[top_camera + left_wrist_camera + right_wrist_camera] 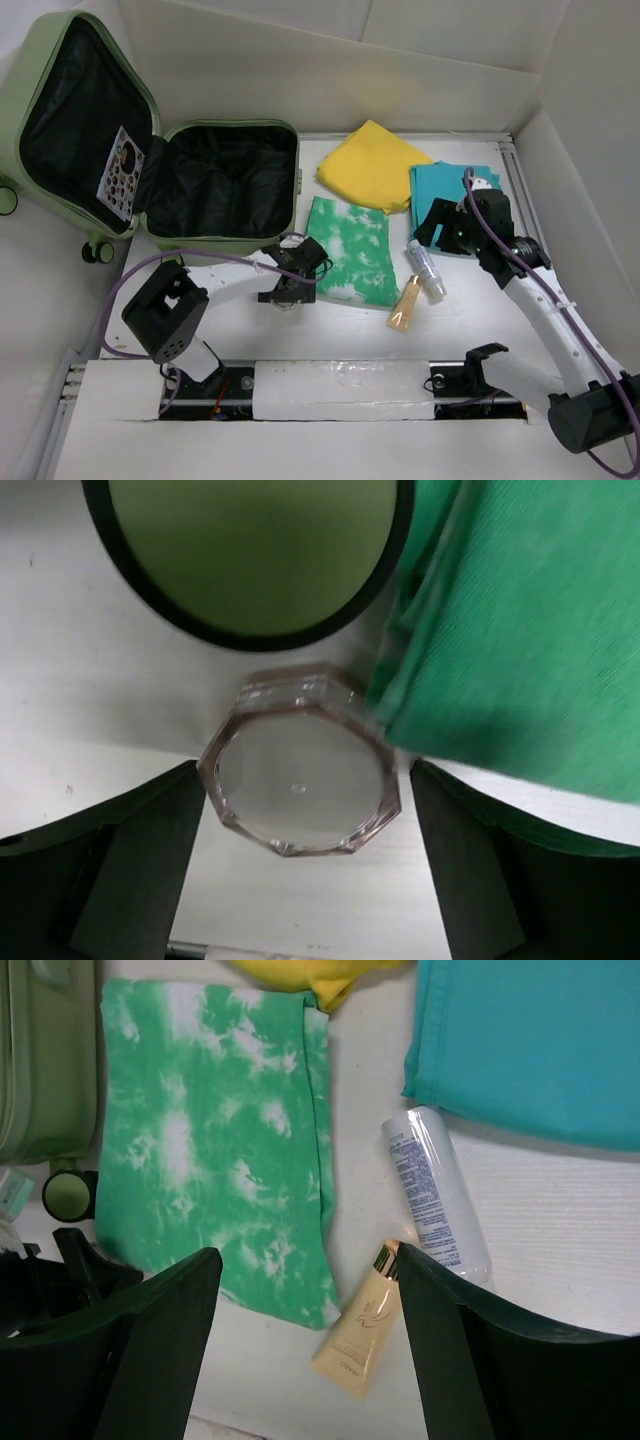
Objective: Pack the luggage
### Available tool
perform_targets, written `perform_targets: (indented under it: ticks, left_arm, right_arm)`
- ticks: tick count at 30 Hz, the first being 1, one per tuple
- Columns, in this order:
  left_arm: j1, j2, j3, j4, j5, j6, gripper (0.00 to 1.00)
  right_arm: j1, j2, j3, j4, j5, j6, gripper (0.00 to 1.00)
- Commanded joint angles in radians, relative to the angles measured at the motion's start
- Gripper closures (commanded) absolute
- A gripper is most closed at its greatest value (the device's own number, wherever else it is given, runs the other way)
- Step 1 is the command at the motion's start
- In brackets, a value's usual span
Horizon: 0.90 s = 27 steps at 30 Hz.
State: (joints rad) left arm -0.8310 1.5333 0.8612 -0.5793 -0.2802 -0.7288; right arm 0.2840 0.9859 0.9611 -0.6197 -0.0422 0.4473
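The pale green luggage (225,185) lies open at the left, black lining showing, its lid (75,110) leaning back. My left gripper (292,280) is low over the table by the luggage's front right corner. In the left wrist view it (305,785) is open, with a finger on each side of a clear octagonal jar (300,780) standing on the table. A luggage wheel (250,550) is just beyond the jar. My right gripper (437,232) is open and empty, held above a cream tube (365,1335) and a white bottle (435,1195).
A green tie-dye cloth (350,250) lies beside the luggage and touches the jar's right side (520,630). A yellow cloth (372,165) and a teal cloth (450,185) lie at the back right. White walls surround the table.
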Motion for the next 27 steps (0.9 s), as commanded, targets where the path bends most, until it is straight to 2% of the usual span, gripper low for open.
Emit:
perform_targets:
  ticks: [1, 5, 6, 10, 13, 18, 19, 21, 24, 25, 27]
  left_arm:
    - [-0.002, 0.017, 0.033, 0.041, -0.051, 0.006, 0.21]
    - [-0.002, 0.027, 0.033, 0.068, -0.062, 0.017, 0.24]
    - [-0.002, 0.027, 0.033, 0.068, -0.062, 0.017, 0.31]
    - [-0.002, 0.016, 0.015, 0.068, -0.062, 0.017, 0.47]
    - [-0.002, -0.03, 0.015, 0.012, -0.044, 0.008, 0.52]
    - [0.009, -0.189, 0.134, -0.143, -0.043, -0.012, 0.55]
    - [0.018, -0.211, 0.206, -0.171, -0.043, -0.012, 0.55]
    - [0.055, -0.245, 0.286, -0.211, -0.043, 0.014, 0.55]
    - [0.2, -0.257, 0.439, -0.17, -0.034, 0.118, 0.54]
    - [0.308, -0.23, 0.472, -0.139, -0.001, 0.15, 0.52]
    - [0.412, -0.178, 0.55, -0.032, 0.01, 0.198, 0.52]
  right_arm:
    - [0.011, 0.011, 0.024, 0.049, -0.022, -0.024, 0.23]
    - [0.02, 0.022, 0.024, 0.069, -0.031, -0.024, 0.23]
    - [0.02, 0.022, 0.024, 0.069, -0.031, -0.024, 0.23]
    - [0.02, 0.042, 0.033, 0.069, -0.031, -0.024, 0.23]
    - [0.02, 0.051, 0.044, 0.069, -0.022, -0.033, 0.23]
    - [0.02, 0.071, 0.044, 0.069, -0.012, -0.042, 0.23]
    - [0.02, 0.083, 0.054, 0.069, -0.012, -0.042, 0.23]
    - [0.02, 0.094, 0.054, 0.069, -0.012, -0.042, 0.23]
    - [0.02, 0.103, 0.054, 0.069, -0.001, -0.042, 0.23]
    - [0.02, 0.112, 0.054, 0.069, -0.001, -0.042, 0.23]
    - [0.02, 0.122, 0.054, 0.078, -0.001, -0.042, 0.23]
